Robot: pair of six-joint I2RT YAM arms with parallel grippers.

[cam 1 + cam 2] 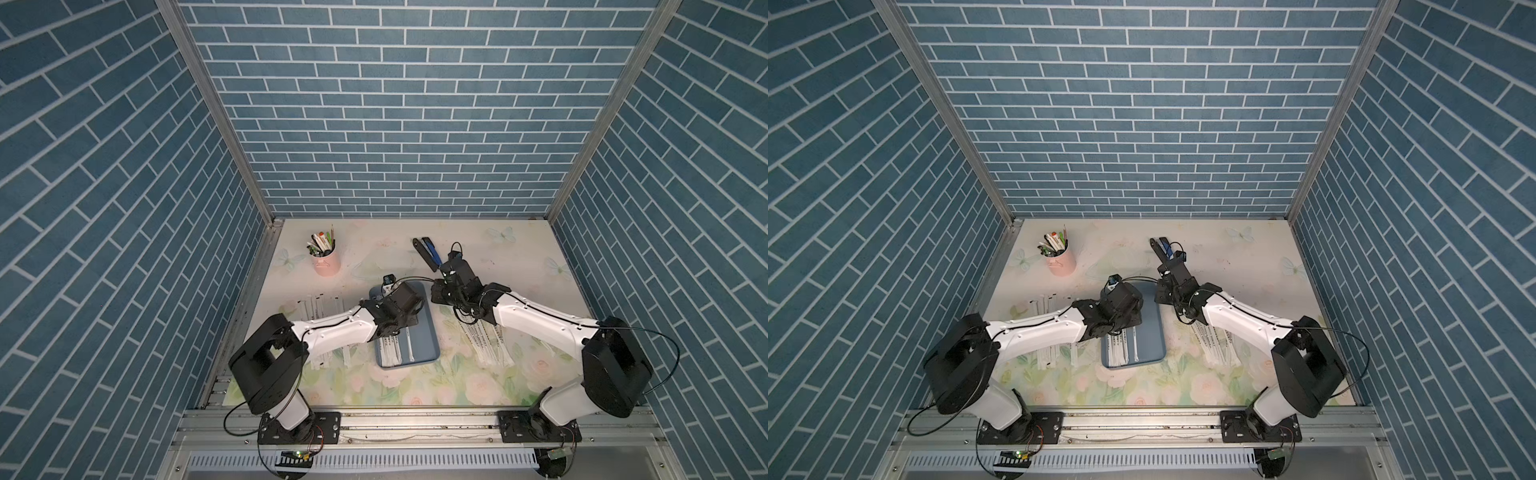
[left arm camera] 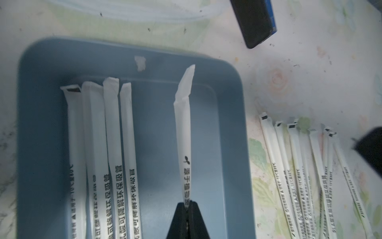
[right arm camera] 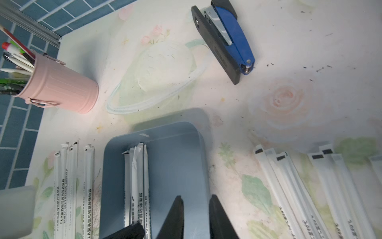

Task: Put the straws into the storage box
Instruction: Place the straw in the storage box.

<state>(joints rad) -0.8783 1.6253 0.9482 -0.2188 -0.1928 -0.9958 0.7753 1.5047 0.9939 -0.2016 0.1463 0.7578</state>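
Straw (image 2: 183, 128) clenched in left tool (image 2: 187, 204) over storage box (image 2: 237, 128), mid-desk toward front edge; to be lowered flat beside laid straws (image 2: 111, 128), then released. Right tool (image 3: 196, 197) spread, empty.

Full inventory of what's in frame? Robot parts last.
boxed straws: four, white, side by side in the box
held straw: one, white, over the box
left-side straws: several, white, on the table by the left arm
right-side straws: several, white, fanned on the table by the right arm
box: one, blue-grey, mid-table
cup: one, pink, far left, holding pens
stapler: one, blue and black, beyond the box
table: one, pale floral
left gripper: black, jaws shut on the held straw
right gripper: black, jaws open, empty, at the box's edge
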